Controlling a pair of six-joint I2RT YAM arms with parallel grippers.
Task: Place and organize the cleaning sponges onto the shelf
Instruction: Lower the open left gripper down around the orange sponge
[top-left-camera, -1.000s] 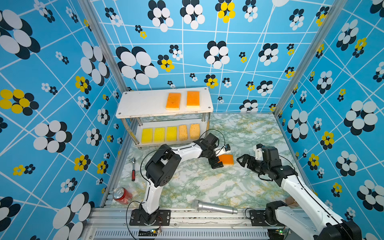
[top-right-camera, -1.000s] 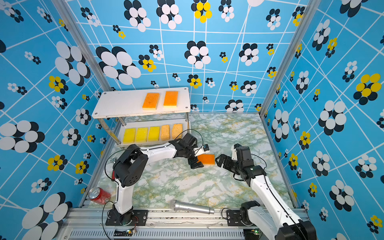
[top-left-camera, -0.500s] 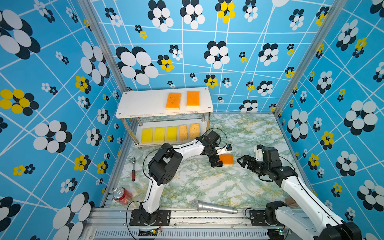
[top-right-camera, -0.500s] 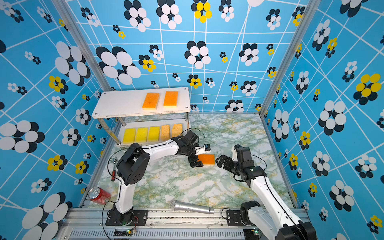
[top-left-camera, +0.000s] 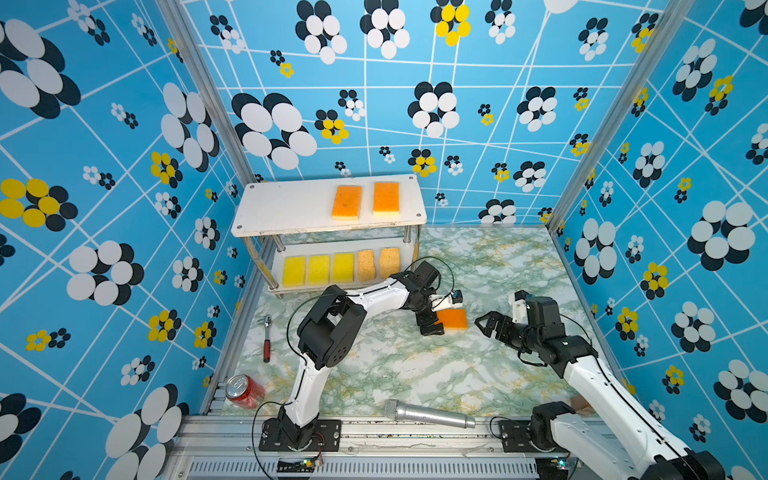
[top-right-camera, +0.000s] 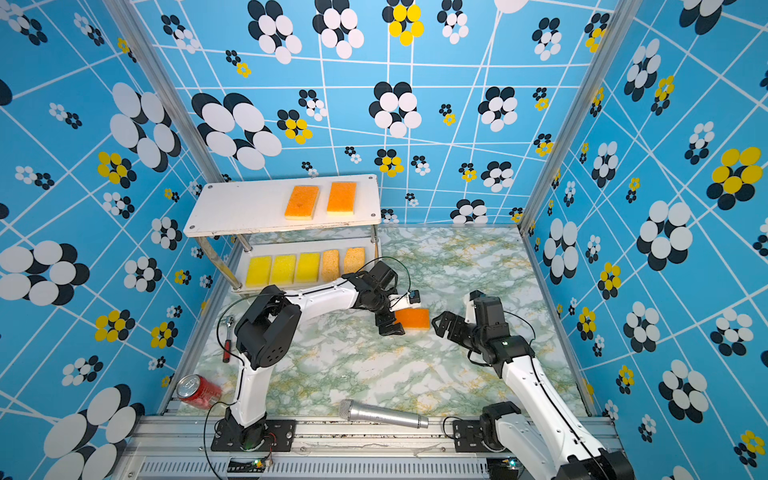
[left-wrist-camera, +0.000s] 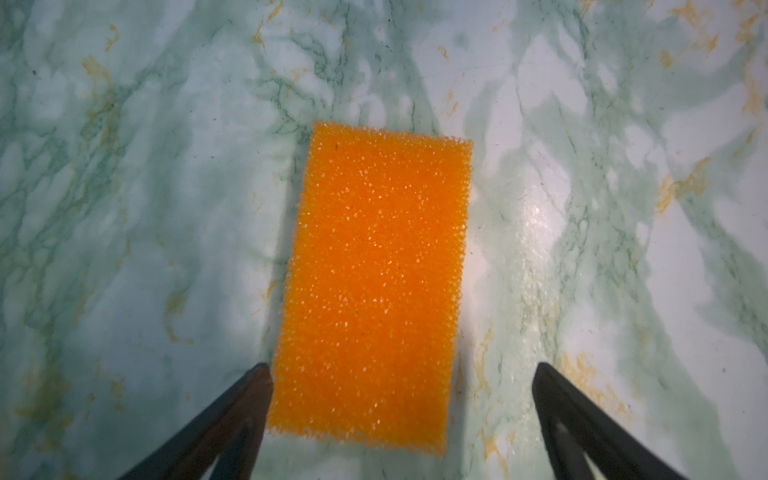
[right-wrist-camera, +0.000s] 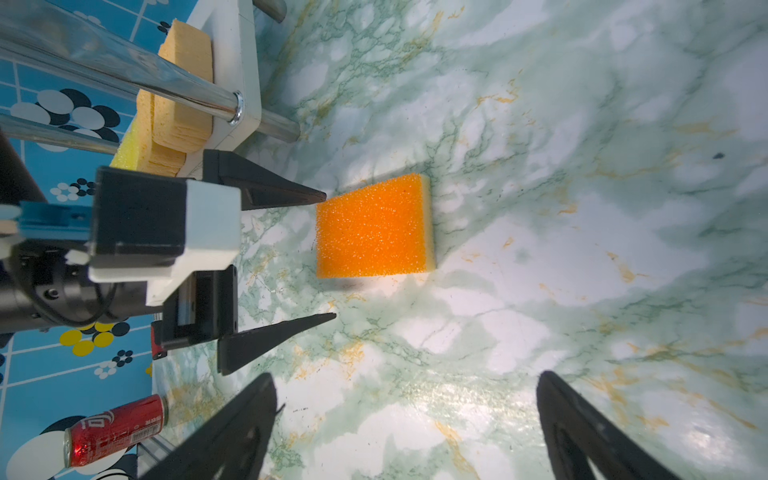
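My left claw (left-wrist-camera: 401, 370) stands wide apart, astride one end of the orange sponge (left-wrist-camera: 374, 282) and gripping nothing. One fingertip (left-wrist-camera: 257, 378) sits right at the sponge's long edge, the other clear of it. The sponge lies flat on the marble table (top-left-camera: 415, 374), near the shelf (top-left-camera: 291, 208), off the end where the tan sponges (top-left-camera: 378, 264) sit. My right claw (right-wrist-camera: 405, 376), also apart and empty, hovers beyond the sponge, farther from the shelf.
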